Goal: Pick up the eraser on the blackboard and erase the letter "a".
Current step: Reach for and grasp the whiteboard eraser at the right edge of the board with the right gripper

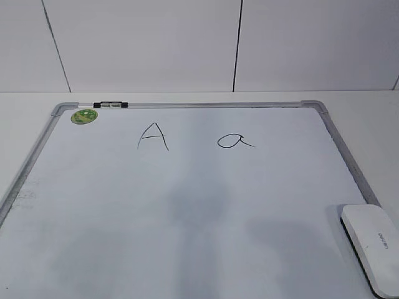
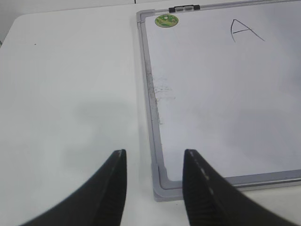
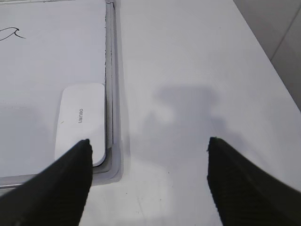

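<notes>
The blackboard is a white board with a grey frame lying flat on the table. The letter "a" is written right of centre; only its tail end shows in the right wrist view. The white eraser lies at the board's near right corner and shows in the right wrist view. My right gripper is open and empty, above the table just right of the eraser. My left gripper is open and empty over the board's near left corner. Neither gripper shows in the exterior view.
A capital "A" is drawn left of centre. A round green sticker and a small black-and-silver clip sit at the far left corner. Bare white table lies right of the board and left of it. A white wall stands behind.
</notes>
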Controlling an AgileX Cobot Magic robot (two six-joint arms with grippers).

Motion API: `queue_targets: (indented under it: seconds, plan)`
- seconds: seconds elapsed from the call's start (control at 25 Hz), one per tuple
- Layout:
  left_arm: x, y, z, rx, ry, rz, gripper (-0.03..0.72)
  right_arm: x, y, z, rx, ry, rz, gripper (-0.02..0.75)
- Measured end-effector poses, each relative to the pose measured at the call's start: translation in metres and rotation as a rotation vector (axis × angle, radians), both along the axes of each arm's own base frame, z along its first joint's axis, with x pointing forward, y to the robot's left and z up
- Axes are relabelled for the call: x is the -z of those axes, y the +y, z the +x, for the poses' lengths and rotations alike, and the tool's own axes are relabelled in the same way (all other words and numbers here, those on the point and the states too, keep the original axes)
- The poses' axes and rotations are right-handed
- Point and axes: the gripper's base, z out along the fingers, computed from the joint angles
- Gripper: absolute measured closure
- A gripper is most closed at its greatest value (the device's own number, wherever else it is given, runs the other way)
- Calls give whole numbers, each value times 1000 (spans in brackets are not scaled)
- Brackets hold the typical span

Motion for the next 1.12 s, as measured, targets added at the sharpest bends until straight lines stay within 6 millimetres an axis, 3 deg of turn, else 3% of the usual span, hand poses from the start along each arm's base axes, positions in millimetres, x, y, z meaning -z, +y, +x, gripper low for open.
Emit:
queue_targets:
  seconds: [0.32,0.6,1.12]
  plan:
    - [0,0,0,0,0,0,391,-2,4,-1,-25,-8,36,163]
    - [0,0,0,0,0,0,402,-23,6,-1,-42,-31,52,163]
    - [0,0,0,0,0,0,412,-61,16,52,-134,169,115,163]
